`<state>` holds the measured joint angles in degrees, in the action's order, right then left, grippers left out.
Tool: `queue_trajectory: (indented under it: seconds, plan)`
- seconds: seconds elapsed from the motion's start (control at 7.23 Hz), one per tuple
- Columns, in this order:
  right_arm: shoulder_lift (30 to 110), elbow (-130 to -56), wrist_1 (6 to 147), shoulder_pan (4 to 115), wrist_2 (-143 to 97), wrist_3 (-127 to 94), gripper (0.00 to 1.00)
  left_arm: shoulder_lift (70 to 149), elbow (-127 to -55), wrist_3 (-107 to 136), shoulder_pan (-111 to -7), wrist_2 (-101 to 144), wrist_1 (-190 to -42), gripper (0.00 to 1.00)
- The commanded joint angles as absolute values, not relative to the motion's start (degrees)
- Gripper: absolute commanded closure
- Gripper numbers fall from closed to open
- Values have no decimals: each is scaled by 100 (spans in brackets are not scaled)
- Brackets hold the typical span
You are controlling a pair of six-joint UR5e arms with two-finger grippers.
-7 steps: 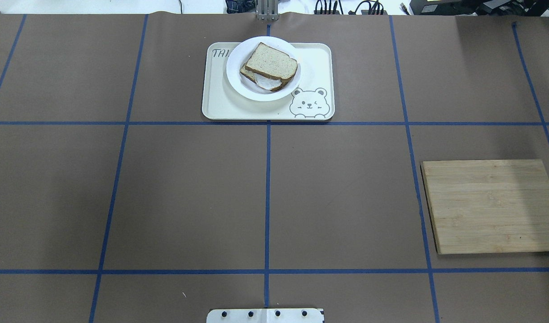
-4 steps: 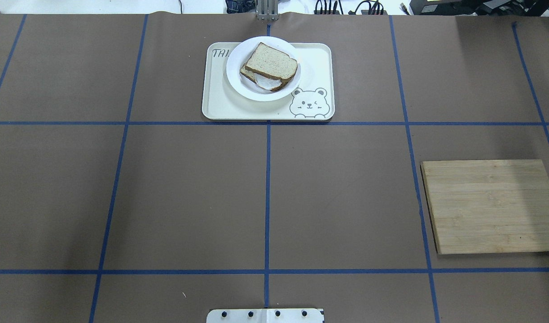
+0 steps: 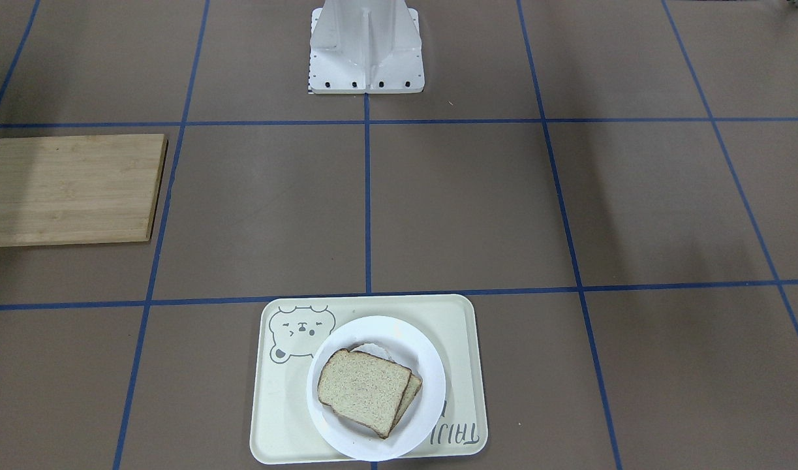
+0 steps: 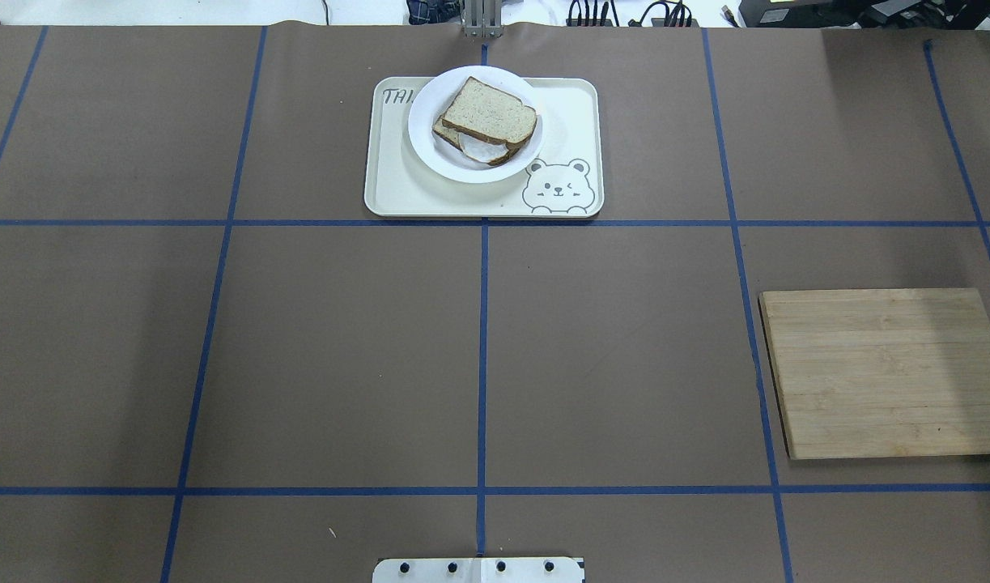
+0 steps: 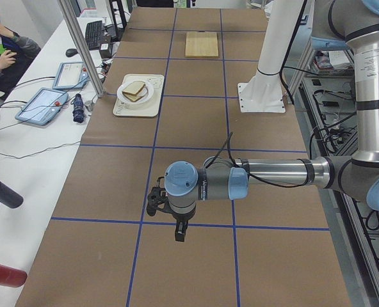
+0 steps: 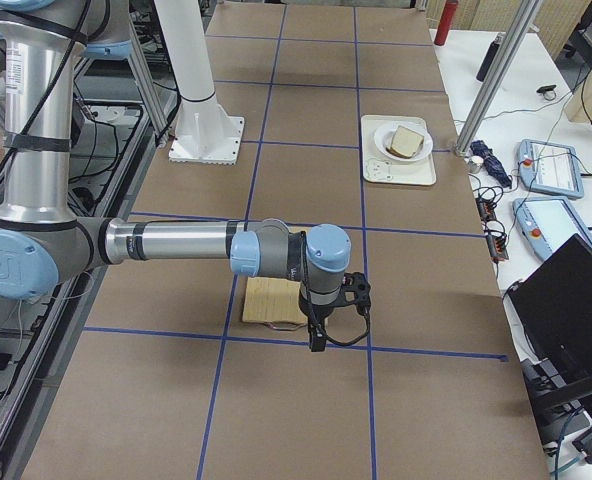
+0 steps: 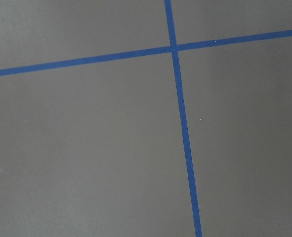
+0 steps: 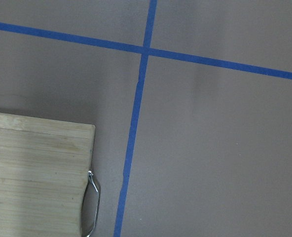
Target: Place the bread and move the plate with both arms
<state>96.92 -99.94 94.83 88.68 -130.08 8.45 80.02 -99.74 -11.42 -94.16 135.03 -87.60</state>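
Observation:
The bare bread slice (image 4: 489, 111) lies on top of a second slice with fried egg (image 4: 482, 151), both on the round white plate (image 4: 462, 172). The plate sits on the cream bear tray (image 4: 567, 121) at the table's far middle. It also shows in the front-facing view, bread (image 3: 363, 390) on plate (image 3: 372, 445). My left gripper (image 5: 178, 231) hangs over bare table far from the plate, shown only in the exterior left view. My right gripper (image 6: 316, 340) hangs by the wooden board, shown only in the exterior right view. I cannot tell if either is open or shut.
A wooden cutting board (image 4: 883, 372) with a metal handle (image 8: 94, 197) lies at the table's right side. The white robot stand (image 3: 366, 46) is at the near middle edge. Blue tape lines cross the brown table cover. An operator sits at the side desk (image 5: 0, 45).

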Motion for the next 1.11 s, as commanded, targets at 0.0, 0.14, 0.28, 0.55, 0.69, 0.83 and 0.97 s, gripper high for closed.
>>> queue_trajectory:
  seconds: [0.0, 0.14, 0.28, 0.55, 0.69, 0.83, 0.97]
  plan:
    - [9694, -9993, 9483, 8868, -13025, 809, 0, 7963, -9976, -1143, -9422, 13483, -8771, 1]
    - [9694, -10002, 9492, 8868, -13034, 774, 0, 7858, -10045, -1169, -9422, 13491, -8789, 1]
    - [9703, -10002, 9492, 8868, -13069, 773, 0, 7840, -10055, -1169, -9422, 13483, -8789, 1]
    - [9703, -9950, 9483, 8868, -13043, 791, 0, 7796, -10055, -1169, -9431, 13491, -8789, 1]
    - [9703, -9932, 9492, 8868, -13043, 800, 0, 7752, -10063, -1169, -9431, 13491, -8789, 1]
    - [9712, -9906, 9492, 8868, -13043, 800, 0, 7752, -10055, -1169, -9439, 13491, -8789, 1]
    - [9703, -9879, 9492, 8868, -13043, 809, 0, 7761, -10063, -1160, -9439, 13491, -8789, 1]
